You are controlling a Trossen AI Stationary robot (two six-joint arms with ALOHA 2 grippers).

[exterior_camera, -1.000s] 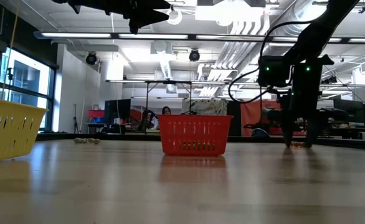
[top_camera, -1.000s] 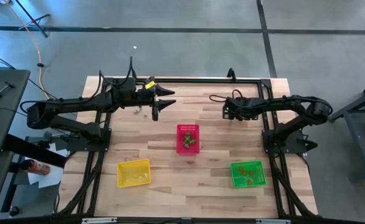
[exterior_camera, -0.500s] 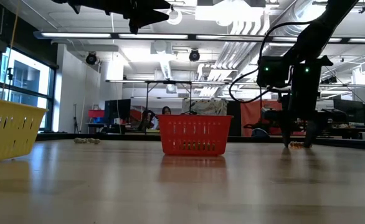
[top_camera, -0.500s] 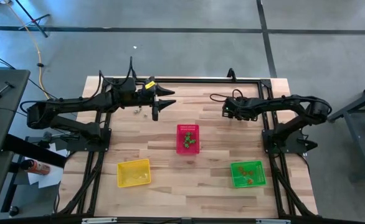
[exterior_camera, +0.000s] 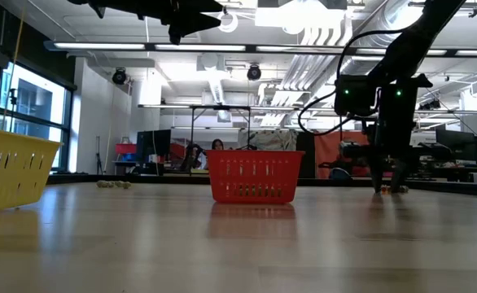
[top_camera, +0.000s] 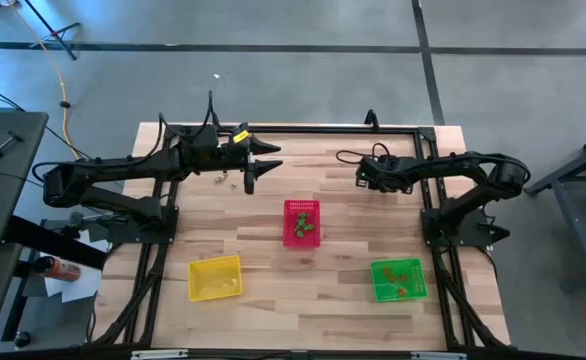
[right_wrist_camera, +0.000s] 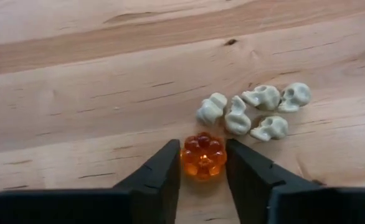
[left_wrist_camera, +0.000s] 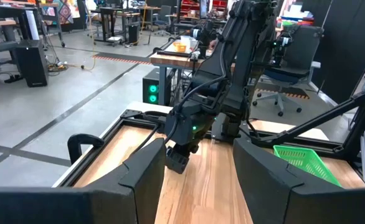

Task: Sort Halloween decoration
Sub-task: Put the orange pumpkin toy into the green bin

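Note:
My right gripper stands low at the table's far right part, fingers pointing down, shut on a small orange pumpkin-shaped trinket. Several pale skull trinkets lie on the wood just beyond it. My left gripper hangs open, raised above the far left part of the table. A few more tiny trinkets lie on the table below the left arm. My right gripper pinches the orange trinket by its two opposite sides between its fingertips, coming from above and pointing down. The trinket sits on the wooden table top.
A red basket stands mid-table with green trinkets inside. A yellow basket sits near left, and a green basket near right holds orange pieces. A black frame borders the table's far edge.
The right gripper's fingers have drawn together around the orange trinket, the gap between their tips narrowing in the low view. The left arm has kept still.

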